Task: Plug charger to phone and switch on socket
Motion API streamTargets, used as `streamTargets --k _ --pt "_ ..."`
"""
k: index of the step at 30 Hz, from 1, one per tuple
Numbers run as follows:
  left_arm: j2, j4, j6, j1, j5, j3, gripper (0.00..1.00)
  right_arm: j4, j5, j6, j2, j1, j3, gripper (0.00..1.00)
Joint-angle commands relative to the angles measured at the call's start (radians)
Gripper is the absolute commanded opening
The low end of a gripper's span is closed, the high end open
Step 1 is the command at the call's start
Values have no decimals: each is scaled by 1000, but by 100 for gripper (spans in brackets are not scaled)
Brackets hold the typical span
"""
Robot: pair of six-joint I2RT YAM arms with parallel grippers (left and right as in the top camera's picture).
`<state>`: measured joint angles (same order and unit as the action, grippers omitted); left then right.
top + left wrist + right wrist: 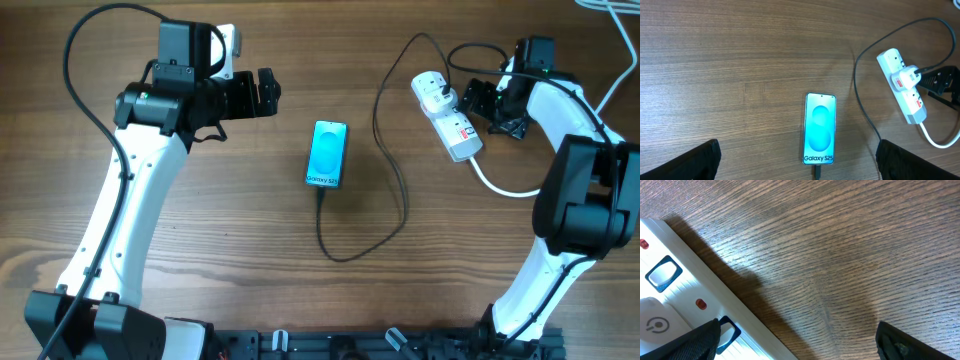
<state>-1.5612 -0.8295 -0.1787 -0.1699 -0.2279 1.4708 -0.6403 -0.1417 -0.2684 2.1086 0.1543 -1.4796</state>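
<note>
The phone (327, 153) lies flat mid-table, its cyan screen (819, 128) lit. The charger's black plug tip (817, 171) sits in the phone's bottom edge. Its thin black cable (400, 200) loops round to a white adapter (437, 95) plugged into the socket (452, 122), a white power strip. My left gripper (268, 92) hangs open to the left of the phone, holding nothing (797, 150). My right gripper (480, 100) is open just right of the socket. In the right wrist view one of its fingers (690, 342) overlaps the strip's edge beside a rocker switch (727, 330).
The socket's thick white cord (500, 185) curves right, under the right arm. More white cables (610, 20) cross the top right corner. Bare wooden table (230, 220) surrounds the phone.
</note>
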Motion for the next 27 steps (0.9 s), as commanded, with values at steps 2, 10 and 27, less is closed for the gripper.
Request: streamTargets --k 2,10,27 --pt "-6 2 -10 -2 17 -1 100 1 -37 2 31 -19 51 100" --pt "-6 2 -9 -2 17 -1 100 0 -53 4 31 -19 53 100" --pt "-6 2 -9 -2 17 -1 100 -19 -77 3 31 -19 53 100"
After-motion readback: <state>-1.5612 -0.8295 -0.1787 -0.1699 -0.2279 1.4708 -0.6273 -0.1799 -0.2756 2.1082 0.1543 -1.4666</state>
